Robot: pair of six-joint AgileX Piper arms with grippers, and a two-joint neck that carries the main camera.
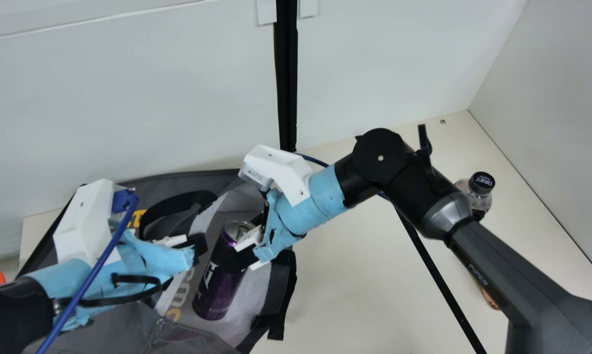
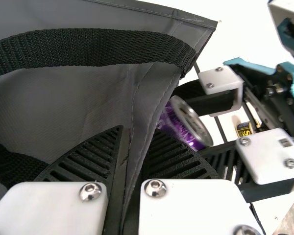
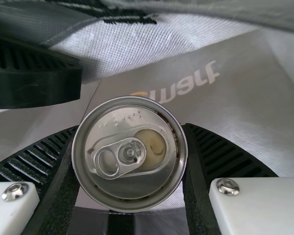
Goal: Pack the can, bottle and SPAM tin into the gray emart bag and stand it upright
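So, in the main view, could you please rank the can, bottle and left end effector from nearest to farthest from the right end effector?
1. Can, in its grip.
2. Left end effector, just leftward.
3. Bottle, far right.

The emart bag sits on the table's left, the can within its mouth; rightward are the bottle and SPAM tin.

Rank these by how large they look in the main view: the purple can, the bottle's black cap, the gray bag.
1. Gray bag
2. Purple can
3. Bottle's black cap
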